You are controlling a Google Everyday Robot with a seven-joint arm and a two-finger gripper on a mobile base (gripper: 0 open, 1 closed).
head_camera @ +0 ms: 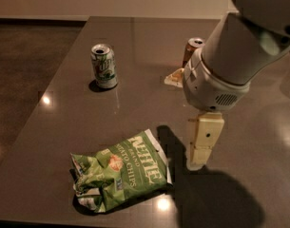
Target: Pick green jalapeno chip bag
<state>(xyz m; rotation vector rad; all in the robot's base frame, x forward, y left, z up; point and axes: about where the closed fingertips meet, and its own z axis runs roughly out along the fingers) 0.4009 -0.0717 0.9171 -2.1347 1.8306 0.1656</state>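
Observation:
The green jalapeno chip bag [120,172] lies crumpled and flat on the dark table [63,127], near its front edge, with white "KETTLE BRAND POTATO CHIPS" lettering and an orange-red spot. My gripper [198,163] hangs from the big white arm [230,56] and points down. It is just to the right of the bag's right edge, well above the table and apart from the bag. It holds nothing that I can see.
A green-and-white soda can [104,65] stands upright at the back left. A brown can [192,49] stands at the back middle, partly hidden behind my arm. The table's left edge drops to a dark floor [21,70].

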